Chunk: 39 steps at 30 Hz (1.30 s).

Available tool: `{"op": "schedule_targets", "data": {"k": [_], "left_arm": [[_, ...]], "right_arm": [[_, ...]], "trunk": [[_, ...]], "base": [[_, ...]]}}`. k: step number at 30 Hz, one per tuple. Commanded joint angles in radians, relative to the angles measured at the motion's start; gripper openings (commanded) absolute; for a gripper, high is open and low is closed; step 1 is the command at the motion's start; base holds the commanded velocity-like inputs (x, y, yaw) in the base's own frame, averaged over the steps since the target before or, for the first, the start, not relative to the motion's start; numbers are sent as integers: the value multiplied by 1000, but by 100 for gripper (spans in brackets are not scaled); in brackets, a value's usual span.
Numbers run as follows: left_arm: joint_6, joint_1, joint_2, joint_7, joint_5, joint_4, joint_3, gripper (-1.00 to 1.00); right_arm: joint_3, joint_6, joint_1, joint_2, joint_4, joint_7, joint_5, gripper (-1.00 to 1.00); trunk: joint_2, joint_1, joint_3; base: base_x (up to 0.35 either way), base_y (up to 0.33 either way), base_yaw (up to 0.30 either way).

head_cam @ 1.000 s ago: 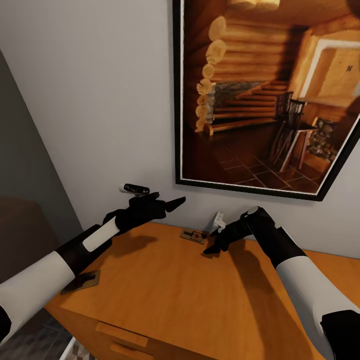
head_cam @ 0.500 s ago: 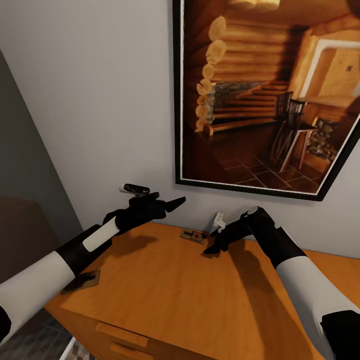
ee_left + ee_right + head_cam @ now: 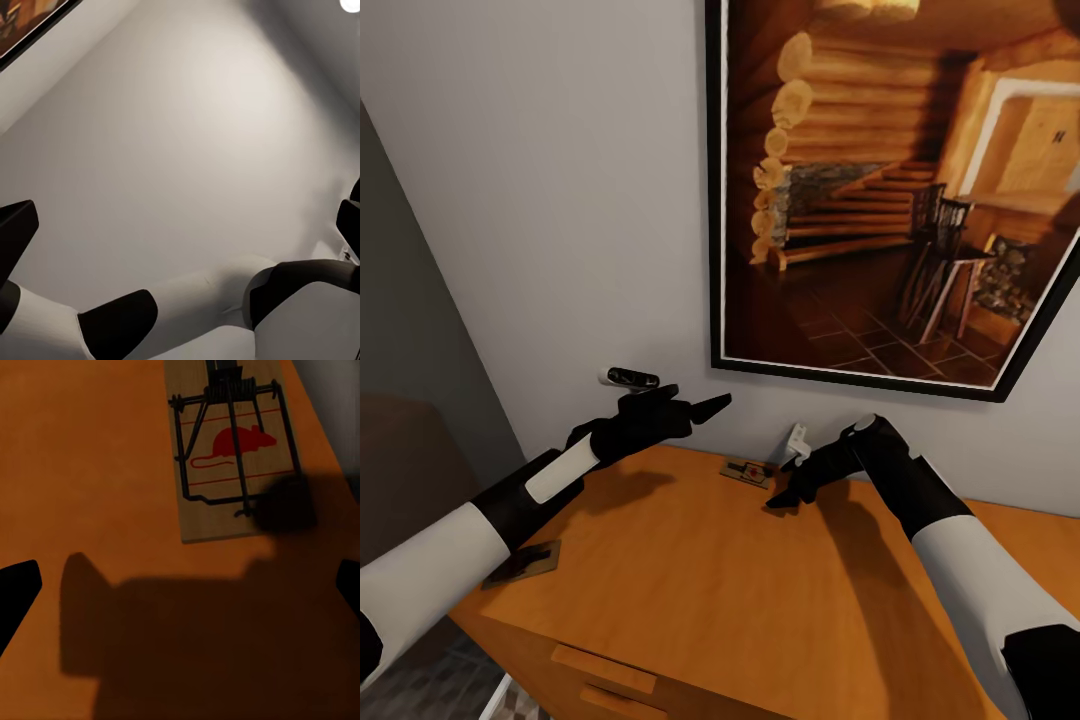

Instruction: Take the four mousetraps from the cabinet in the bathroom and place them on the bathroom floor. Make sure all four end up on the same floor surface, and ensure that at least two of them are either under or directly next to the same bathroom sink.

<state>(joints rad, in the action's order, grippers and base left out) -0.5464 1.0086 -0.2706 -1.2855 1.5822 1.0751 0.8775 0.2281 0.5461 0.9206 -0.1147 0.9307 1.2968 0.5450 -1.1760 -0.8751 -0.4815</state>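
One mousetrap [image 3: 746, 471], a tan board with dark wire and a red mouse mark, lies on the orange-brown cabinet [image 3: 690, 580] top near the wall. My right gripper [image 3: 785, 492] hovers just above the top beside it. In the right wrist view the mousetrap [image 3: 232, 450] sits ahead of the open right gripper [image 3: 180, 589], outside the fingers. A second mousetrap [image 3: 525, 562] lies at the cabinet's left front corner, partly under my left forearm. My left gripper [image 3: 690, 401] is raised over the top, open and empty, facing the wall [image 3: 180, 150]. The sink is out of view.
A large framed picture [image 3: 890, 190] of a log cabin hangs on the grey wall above the cabinet. A wooden drawer handle [image 3: 605, 668] shows on the cabinet front. A sliver of patterned floor [image 3: 420, 690] lies at the lower left beside a dark brown shape [image 3: 400, 470].
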Motion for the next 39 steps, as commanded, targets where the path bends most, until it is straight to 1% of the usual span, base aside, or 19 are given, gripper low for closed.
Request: {"op": "schedule_targets", "data": {"k": [1,23,39], "left_arm": [[-10,2,-1,-1,10,0,5,100],[-10,2,-1,-1,10,0,5,100],[-10,1,-1,-1,10,3,6,100]], "right_arm": [[1,8,23,-1,3,-17,6,100],[3,9,23,-1,17,-17,9,100],[4,8,23,-2,19,-17,10,100]], "trunk": [[-1,0,-1],[-1,0,-1],[-1,0,-1]], "base": [[0,0,0],[0,0,-2],[0,0,-86]]}}
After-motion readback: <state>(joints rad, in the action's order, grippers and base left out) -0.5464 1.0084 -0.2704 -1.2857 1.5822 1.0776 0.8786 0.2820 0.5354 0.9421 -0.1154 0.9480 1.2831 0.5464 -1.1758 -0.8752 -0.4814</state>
